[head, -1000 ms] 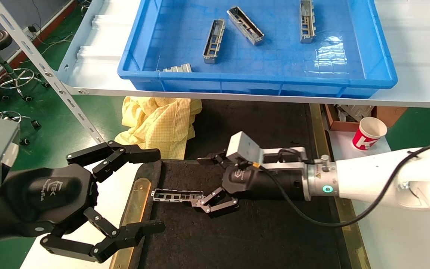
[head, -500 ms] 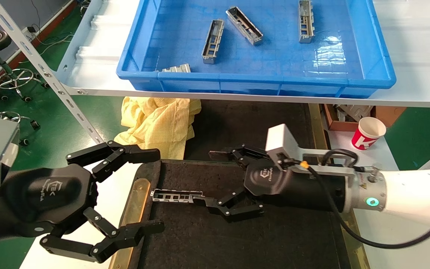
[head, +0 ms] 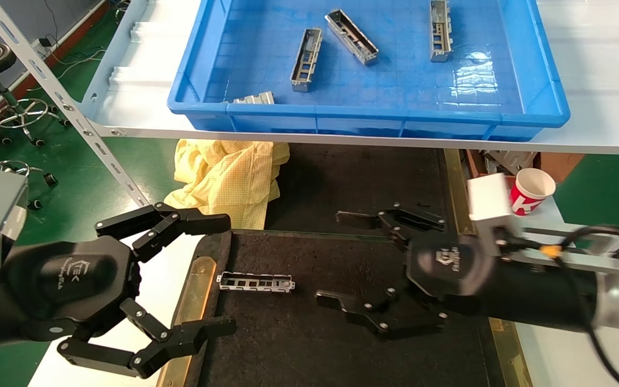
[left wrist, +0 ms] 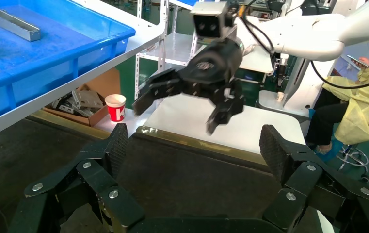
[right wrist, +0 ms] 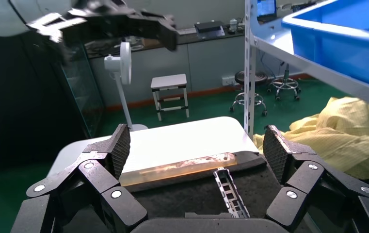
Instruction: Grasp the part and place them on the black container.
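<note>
Silver-grey metal on black felt: the part [head: 256,282] lies flat on the black container [head: 309,344], near its left edge and just beside the brass-coloured strip [head: 194,290], its row of rectangular cut-outs facing up. Nothing touches it. In the right wrist view the part [right wrist: 231,191] shows between the two fingers of that gripper but ahead of them, clear of both.

Over on the right, the right gripper [head: 336,263] hovers above the container with its fingers spread wide and empty, pointing toward the part with a gap of bare felt between. From the left wrist view the right gripper [left wrist: 175,114] shows across the container, fingers apart, a red-and-white paper cup [left wrist: 116,107] behind it.

Left gripper [head: 218,274] sits parked off the container's left edge, fingers wide apart and holding nothing, one fingertip near the container's far left corner and the other over the brass strip.

Up on the shelf, the blue crate [head: 368,115] holds three more channels alike and a short ridged pale-grey block [head: 256,98] against its front wall. A crumpled yellow cloth [head: 229,177] lies below the shelf, just beyond the container's far left corner.
</note>
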